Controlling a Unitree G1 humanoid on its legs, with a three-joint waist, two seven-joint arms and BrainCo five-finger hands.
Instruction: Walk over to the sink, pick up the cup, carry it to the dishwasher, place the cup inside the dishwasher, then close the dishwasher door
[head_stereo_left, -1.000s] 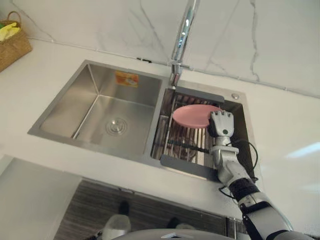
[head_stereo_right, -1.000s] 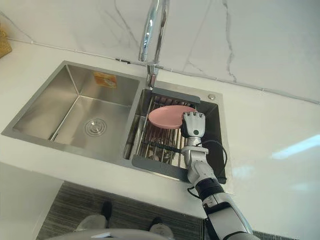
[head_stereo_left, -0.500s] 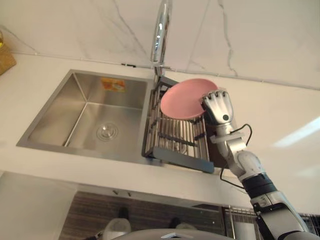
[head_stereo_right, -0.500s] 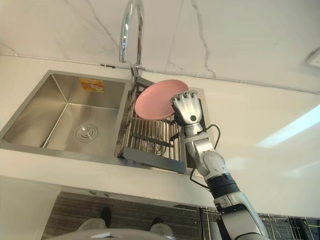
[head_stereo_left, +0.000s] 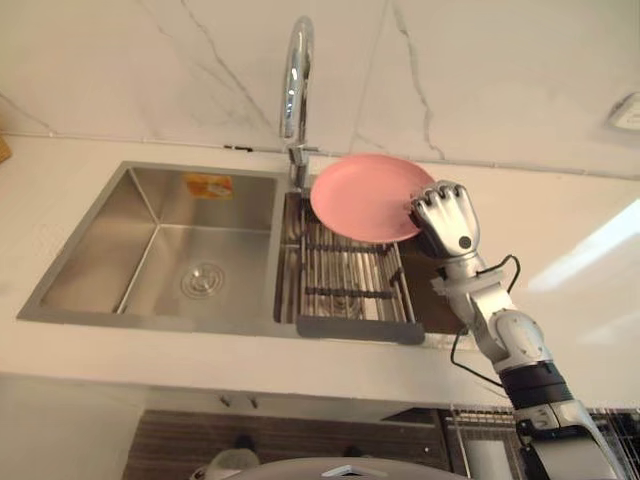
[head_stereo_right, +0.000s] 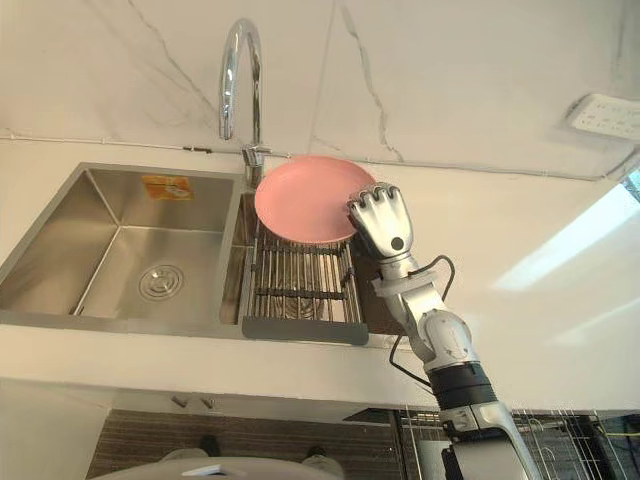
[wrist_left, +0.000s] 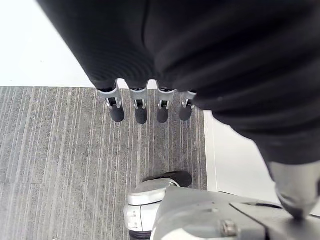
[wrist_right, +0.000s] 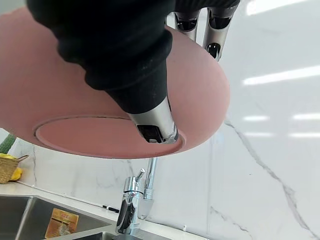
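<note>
White stone-look surface (head_stereo_left: 560, 300) ran below a white marble-veined wall (head_stereo_left: 480, 70) and carried a stainless-steel double-bowl sink (head_stereo_left: 150, 240).

1. Sink. The robot's-left bowl had a round drain (head_stereo_left: 203, 280) in its floor. An orange-and-yellow label (head_stereo_left: 207, 185) was stuck on that bowl's rear wall; its print was too small to read. A tall curved chrome faucet (head_stereo_left: 295, 80) stood behind the divider between the bowls. A dish rack of metal rods with dark grey end bars (head_stereo_left: 345, 285) sat across the robot's-right bowl.

2. Task item. The item in hand was a round pink plate (head_stereo_left: 365, 195), not a cup. It was held in the air above the far end of the rack, just beside the faucet base, with its upper face toward the head camera.

3. Right hand (head_stereo_left: 450, 220). It was clenched on the plate's right rim. In the right wrist view the thumb (wrist_right: 152, 120) pressed against the plate's ringed underside and the fingers (wrist_right: 216, 27) curled over the rim on the other face.

4. Left hand (wrist_left: 145, 107). Its fingers were released and straight, hanging over a grey striped floor (wrist_left: 60, 160) and holding nothing.

5. Surroundings. A white wall plate (head_stereo_right: 605, 110) was mounted on the wall at the robot's far right. A woven basket (wrist_right: 7, 167) with something yellow inside stood on the surface at the robot's far left of the sink.
</note>
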